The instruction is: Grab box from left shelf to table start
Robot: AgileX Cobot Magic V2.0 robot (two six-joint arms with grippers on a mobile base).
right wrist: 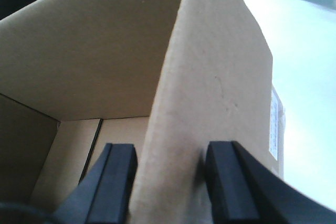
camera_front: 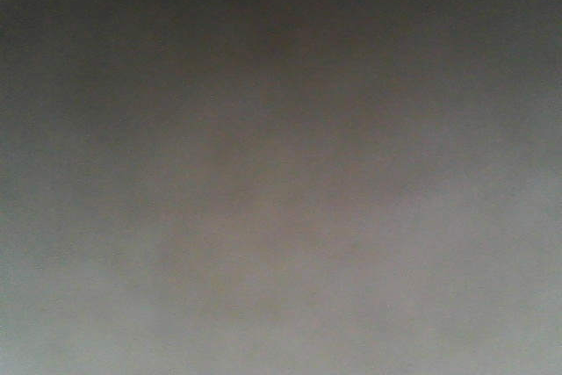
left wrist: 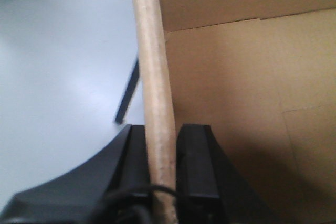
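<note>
Box [right wrist: 220, 77]: brown corrugated cardboard, open at the top, is seen close up in both wrist views; its bare inside with flap seams fills the right half of the left wrist view.
Box position: it is held by two of its upright walls, one in each gripper; whether its bottom rests on anything cannot be told.
Left gripper [left wrist: 164, 135]: it is closed on the top edge of a box wall, which runs as a pale strip from the top of the frame down to the lower centre; a black finger [left wrist: 197, 161] is pressed against each side of it.
Right gripper [right wrist: 170, 148]: it is set astride another wall at the bottom of the frame, with one black finger [right wrist: 226, 182] on the outer face and the other inside the box; both are seen touching the cardboard, so the wall is gripped.
Tabletop [right wrist: 304, 51]: a plain white surface is seen at the right of the right wrist view, beside the outer face of the box.
Label [right wrist: 274, 124]: a small white sticker is borne by the outer face at centre right; its print is too blurred to be read.
Pale surface [left wrist: 63, 77]: a smooth grey-white area fills the left half of the left wrist view, outside the box; what it is cannot be told.
Dark bar [left wrist: 128, 93]: a thin slanted black strut is seen just left of the gripped wall, over the pale surface.
Front view: only a blurred grey-brown field is shown; nothing can be made out.
</note>
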